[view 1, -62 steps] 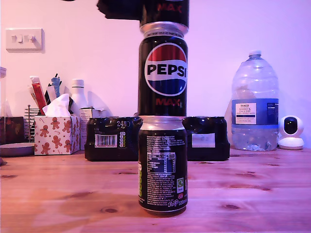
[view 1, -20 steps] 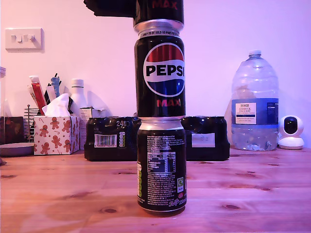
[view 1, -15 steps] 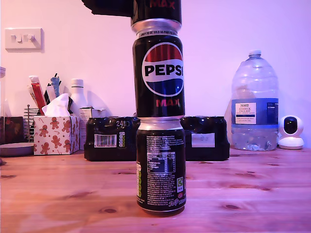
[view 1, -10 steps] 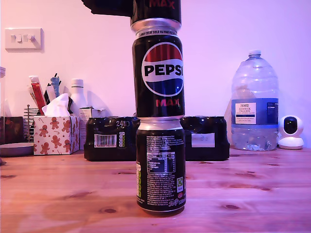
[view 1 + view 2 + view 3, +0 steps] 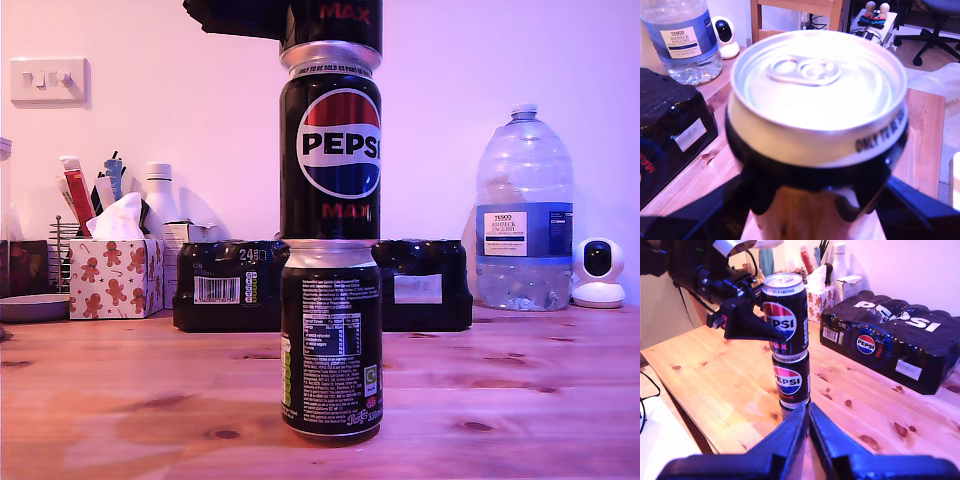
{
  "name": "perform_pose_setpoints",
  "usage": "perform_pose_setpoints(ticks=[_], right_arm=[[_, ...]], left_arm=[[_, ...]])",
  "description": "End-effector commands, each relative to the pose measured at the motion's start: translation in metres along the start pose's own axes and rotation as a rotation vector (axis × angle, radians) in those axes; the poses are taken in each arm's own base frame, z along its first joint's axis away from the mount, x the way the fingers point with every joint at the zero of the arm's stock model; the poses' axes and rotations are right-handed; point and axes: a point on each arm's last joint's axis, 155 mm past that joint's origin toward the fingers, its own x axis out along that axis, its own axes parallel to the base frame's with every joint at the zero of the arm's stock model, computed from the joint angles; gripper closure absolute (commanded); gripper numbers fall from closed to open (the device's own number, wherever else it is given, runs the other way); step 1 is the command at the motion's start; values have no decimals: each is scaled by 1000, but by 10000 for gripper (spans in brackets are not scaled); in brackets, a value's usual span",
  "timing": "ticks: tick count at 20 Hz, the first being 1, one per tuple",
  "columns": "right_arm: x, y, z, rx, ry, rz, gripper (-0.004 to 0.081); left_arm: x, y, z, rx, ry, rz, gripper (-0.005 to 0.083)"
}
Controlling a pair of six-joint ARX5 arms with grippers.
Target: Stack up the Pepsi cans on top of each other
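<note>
- Light switch (image 5: 48, 80), tissue box (image 5: 115, 275): far left of the exterior view, against the wall. Not involved.
- Multipack (image 5: 225, 285): far side of the table (image 5: 120, 400), behind the stack.
- My first gripper (image 5: 812, 197): reaches in from the exterior view's upper left, fingers clamped round the top can (image 5: 332, 22), low on its body.
- Top can: cut off by the exterior view's upper edge; its base appears to sit on the middle can's silver rim.
- Middle can (image 5: 331, 150): logo facing the exterior camera, standing on the bottom can (image 5: 331, 340). Against half a second ago, it and the top can have moved slightly to the exterior view's right.
- Bottom can: near centre of the table, small print facing out, barely shifted.
- Judgement: the upper cans now line up better over the bottom one, so the column reads straighter. All three are stacked, and only the release remains.
- My second gripper (image 5: 807, 427): near side of the stack, fingers pressed together, holding nothing.
- Water bottle (image 5: 524, 225), small white camera (image 5: 600, 270): far right of the exterior view.
</note>
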Motion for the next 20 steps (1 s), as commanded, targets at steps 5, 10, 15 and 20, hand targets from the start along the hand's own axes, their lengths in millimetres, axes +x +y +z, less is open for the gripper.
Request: perform_pose_setpoints(ticks=[5,10,15,20], right_arm=[[5,1,-5,1,17,7,780],[5,1,-6,1,21,8,780],[5,1,-6,2,21,7,780],[5,1,-6,2,22,7,780]], left_arm=[[2,-1,-7,-8,33,-7,422],[2,-1,-8,-11,39,-6,422],[2,-1,-10,-54,45,-6,250],[2,-3,-11,-72,51,-9,-19]])
